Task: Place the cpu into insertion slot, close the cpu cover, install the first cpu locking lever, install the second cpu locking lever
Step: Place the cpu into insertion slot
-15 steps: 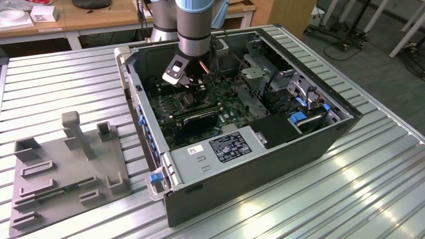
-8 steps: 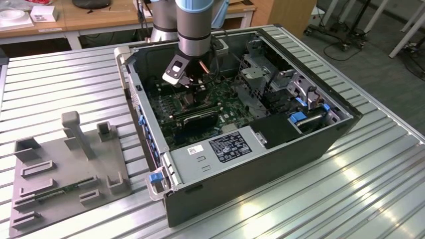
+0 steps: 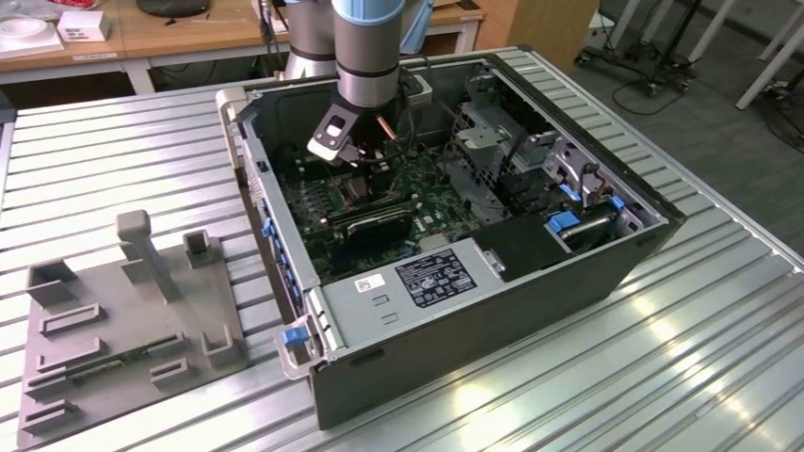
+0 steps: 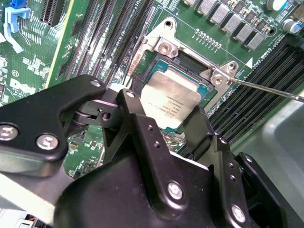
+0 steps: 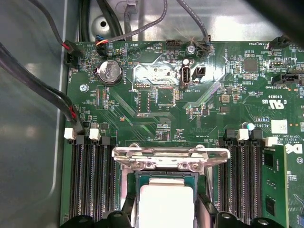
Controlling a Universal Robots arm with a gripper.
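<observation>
Gripper (image 4: 168, 113) straddles the cpu (image 4: 173, 95); grip or release cannot be told. The cpu lies in or just over the slot (image 4: 140, 76). Cover (image 5: 171, 153) stands open. Risk: the cpu seating tilted (one corner high), damaging the slot.

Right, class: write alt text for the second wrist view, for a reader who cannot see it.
A silver-topped cpu sits in the insertion slot on a green motherboard, with the robot's black hand close over it. A thin metal lever sticks out beside the socket, and long black memory slots run along both sides.
</observation>
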